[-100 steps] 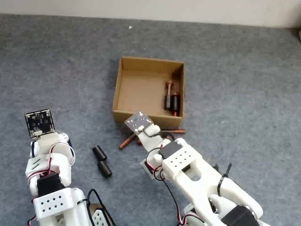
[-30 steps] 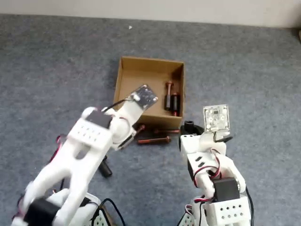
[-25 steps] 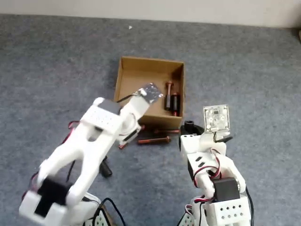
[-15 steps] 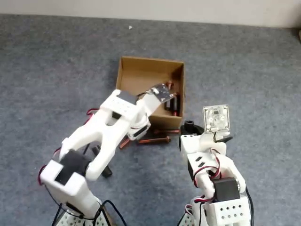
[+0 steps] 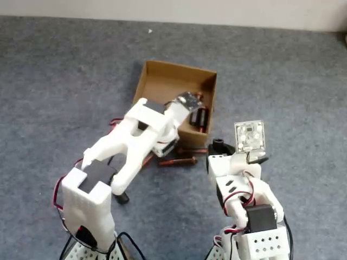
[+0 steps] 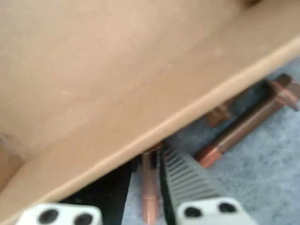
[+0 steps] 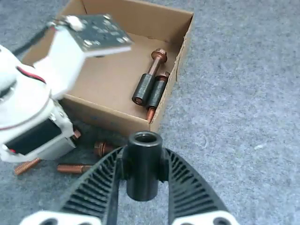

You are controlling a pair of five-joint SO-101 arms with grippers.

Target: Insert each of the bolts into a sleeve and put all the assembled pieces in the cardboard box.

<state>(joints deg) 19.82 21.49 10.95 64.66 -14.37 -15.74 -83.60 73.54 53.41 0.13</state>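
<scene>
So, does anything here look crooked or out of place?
Yes. The cardboard box sits skewed on the carpet, with the left gripper right up against the outside of its near wall. Loose bolts lie on the carpet along that wall, outside the box.

From above, my left arm (image 5: 135, 135) hides the near wall of the box (image 5: 179, 66) and part of the loose bolts (image 5: 176, 162), and up close its tool (image 6: 150, 157) is blurred.

Left arm (image 5: 135, 135) overhangs cardboard box (image 5: 179, 66) near wall, probably blocking loose bolts (image 5: 176, 161); open carpet (image 5: 271, 92) beyond box's right wall.
</scene>
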